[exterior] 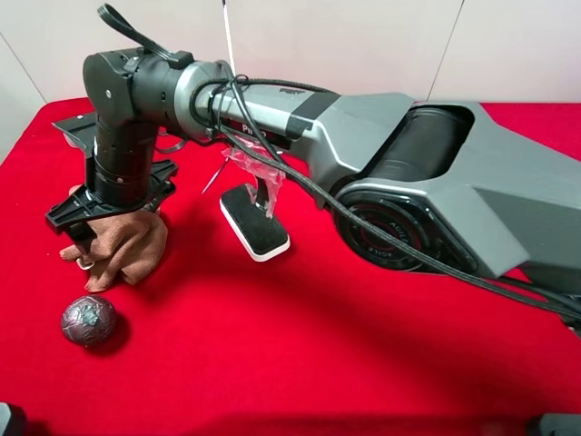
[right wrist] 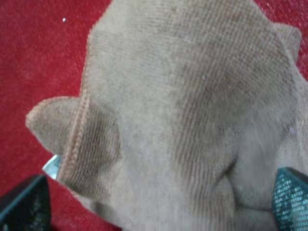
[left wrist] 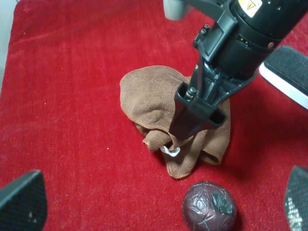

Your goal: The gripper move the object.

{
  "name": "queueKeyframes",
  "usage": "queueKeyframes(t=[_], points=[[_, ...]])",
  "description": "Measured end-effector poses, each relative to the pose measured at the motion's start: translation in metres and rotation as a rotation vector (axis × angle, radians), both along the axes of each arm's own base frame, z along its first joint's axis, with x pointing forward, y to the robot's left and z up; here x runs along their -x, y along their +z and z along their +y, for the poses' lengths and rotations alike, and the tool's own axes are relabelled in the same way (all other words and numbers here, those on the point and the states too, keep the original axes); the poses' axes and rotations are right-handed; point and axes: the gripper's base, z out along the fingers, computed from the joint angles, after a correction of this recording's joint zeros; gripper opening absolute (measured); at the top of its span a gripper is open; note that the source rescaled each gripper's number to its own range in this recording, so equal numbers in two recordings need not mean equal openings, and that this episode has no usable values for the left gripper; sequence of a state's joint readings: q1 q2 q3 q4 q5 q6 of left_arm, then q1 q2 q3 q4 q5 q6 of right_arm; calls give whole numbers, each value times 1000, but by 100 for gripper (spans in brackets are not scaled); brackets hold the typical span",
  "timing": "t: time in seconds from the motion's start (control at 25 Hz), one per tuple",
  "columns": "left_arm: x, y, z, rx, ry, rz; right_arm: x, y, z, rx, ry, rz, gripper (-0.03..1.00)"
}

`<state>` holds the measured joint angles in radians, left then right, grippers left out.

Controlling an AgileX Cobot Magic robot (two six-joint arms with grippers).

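Crumpled cloth (exterior: 127, 250), left of the high view, with no clear long axis. It lies directly between the parted jaws of the right gripper (right wrist: 159, 207), which is the nearer. The left gripper (left wrist: 161, 211), jaws also spread, hangs back near the ball (left wrist: 208, 211).

surface: red table (exterior: 318, 345) | on it: brown cloth (exterior: 127, 250) | foil ball (exterior: 88, 320) | black pad (exterior: 257, 229)

Brown cloth (right wrist: 192, 96) bunched and folded, filling the gap between the tips of the right claw (right wrist: 159, 204). Fingers (right wrist: 24, 204) spread wide, one on either side of the cloth. Small pale tag (right wrist: 52, 165) just beside one fingertip, at the hem. Red table (right wrist: 33, 53) beyond the cloth.
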<state>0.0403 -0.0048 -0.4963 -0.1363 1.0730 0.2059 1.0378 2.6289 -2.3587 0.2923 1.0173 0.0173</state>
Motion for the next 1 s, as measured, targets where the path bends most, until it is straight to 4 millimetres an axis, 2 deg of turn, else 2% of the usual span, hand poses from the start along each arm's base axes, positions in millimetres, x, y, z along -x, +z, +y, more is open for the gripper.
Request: queueKeyframes(t=[0.4, 0.6, 0.76, 1.0], points=[[0, 0, 0, 0, 0, 0, 2, 23, -5, 18, 40, -23, 100], [0, 0, 0, 0, 0, 0, 1, 44, -11, 30, 51, -50, 100], [0, 0, 0, 0, 0, 0, -5, 61, -22, 46, 45, -42, 100], [0, 0, 0, 0, 0, 0, -22, 77, -40, 60, 17, -43, 100]])
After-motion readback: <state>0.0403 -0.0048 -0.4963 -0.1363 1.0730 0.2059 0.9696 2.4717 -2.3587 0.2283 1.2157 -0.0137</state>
